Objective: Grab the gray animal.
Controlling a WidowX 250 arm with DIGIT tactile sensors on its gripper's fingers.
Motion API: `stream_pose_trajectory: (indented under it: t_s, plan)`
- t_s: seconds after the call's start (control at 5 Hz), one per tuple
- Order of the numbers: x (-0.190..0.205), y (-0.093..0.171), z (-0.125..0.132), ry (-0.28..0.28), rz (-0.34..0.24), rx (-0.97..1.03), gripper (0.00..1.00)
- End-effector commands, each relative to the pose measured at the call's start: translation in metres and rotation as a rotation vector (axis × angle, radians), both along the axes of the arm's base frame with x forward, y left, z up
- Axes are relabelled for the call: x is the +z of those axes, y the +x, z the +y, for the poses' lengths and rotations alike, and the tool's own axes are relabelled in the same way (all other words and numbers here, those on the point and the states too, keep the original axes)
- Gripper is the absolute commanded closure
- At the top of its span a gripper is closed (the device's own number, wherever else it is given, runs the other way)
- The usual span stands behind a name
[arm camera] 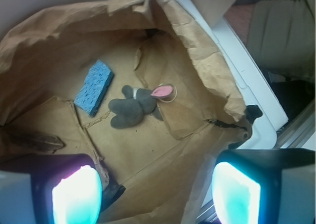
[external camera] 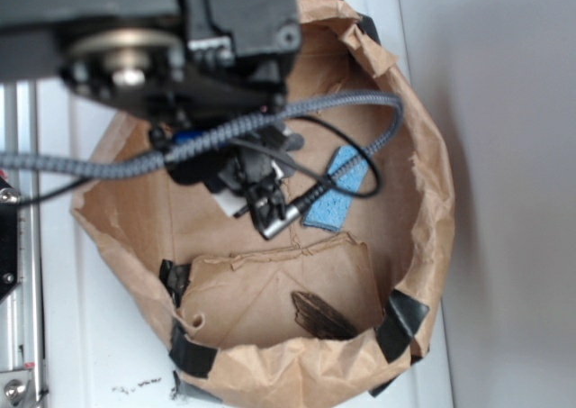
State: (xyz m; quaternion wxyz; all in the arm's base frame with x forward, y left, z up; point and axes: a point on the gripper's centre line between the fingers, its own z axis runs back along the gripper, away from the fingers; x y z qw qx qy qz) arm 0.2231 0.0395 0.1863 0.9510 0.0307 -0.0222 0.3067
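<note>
The gray animal (arm camera: 132, 109) is a small dark-gray plush with a pink-lined ear, lying on the brown paper floor of the bag, seen in the wrist view. In the exterior view the arm hides it. My gripper (arm camera: 155, 194) is open and empty, its two glowing pads (arm camera: 76, 194) wide apart, well above the toy. In the exterior view the gripper (external camera: 261, 196) hangs over the middle of the bag.
A blue sponge (arm camera: 94, 87) lies just left of the toy; it also shows in the exterior view (external camera: 340, 192). The crumpled brown paper bag (external camera: 423, 201) walls surround everything, with black tape (external camera: 400, 322) at the rim. A dark strip (external camera: 319, 316) lies on a paper flap. White surface (external camera: 81, 336) lies outside.
</note>
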Motion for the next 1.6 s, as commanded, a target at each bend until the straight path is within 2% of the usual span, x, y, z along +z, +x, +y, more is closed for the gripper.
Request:
stream_pose_trajectory:
  t_s: [0.0,0.2,0.4,0.6,0.8,1.2,1.4]
  plan:
    - [0.011,-0.001,0.010,0.007,-0.045,0.012,0.00]
    - [-0.003,0.003,0.010,-0.098,-0.038,0.266,0.00]
    - [-0.019,0.012,0.005,-0.111,-0.029,0.459,0.00]
    - [-0.044,0.020,0.004,-0.081,-0.022,0.562,0.00]
    - [-0.068,0.029,0.014,-0.025,-0.029,0.591,0.00]
    - [-0.096,0.054,0.025,0.063,-0.061,0.674,0.00]
    - [-0.096,0.054,0.025,0.063,-0.061,0.674,0.00]
